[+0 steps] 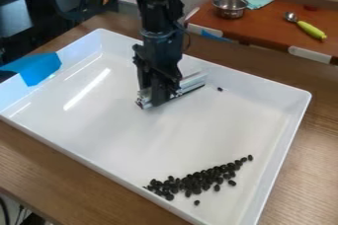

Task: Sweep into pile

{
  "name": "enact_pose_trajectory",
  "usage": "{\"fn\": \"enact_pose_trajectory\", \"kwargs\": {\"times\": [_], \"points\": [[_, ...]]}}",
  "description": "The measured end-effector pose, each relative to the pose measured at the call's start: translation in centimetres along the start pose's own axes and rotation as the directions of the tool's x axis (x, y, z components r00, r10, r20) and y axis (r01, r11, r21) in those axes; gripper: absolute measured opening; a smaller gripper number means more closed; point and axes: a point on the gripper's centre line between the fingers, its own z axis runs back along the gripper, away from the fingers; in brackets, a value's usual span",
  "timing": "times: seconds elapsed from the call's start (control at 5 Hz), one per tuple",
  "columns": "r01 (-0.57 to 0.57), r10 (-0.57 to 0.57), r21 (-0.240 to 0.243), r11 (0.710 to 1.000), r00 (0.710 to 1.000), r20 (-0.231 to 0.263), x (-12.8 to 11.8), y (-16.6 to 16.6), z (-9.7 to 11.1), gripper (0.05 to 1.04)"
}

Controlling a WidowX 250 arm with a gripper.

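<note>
White tray (224, 125): raised walls evidently serve to contain the black beans (198, 180), massed by its near wall. Gripper (157, 96) closed on a straight-edged scraper (192, 83) towards the tray's far wall, blade low, presumably for a broad sweep; one stray bean (220, 89) lies near that wall

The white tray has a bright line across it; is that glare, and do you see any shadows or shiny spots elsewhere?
Camera view: yes, it looks like glare, a long pale streak on the floor of the white tray, with fainter streaks near it; soft grey shading in front of the hand; small highlights on the metal bowl.
</note>
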Motion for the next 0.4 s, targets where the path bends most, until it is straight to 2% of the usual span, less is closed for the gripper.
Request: {"fn": "enact_pose_trajectory", "kwargs": {"times": [0.4], "points": [[0.053, -0.053, -0.02, 0.998, 0.999, 0.013, 0.84, -1.88, -0.06, 0.378]]}}
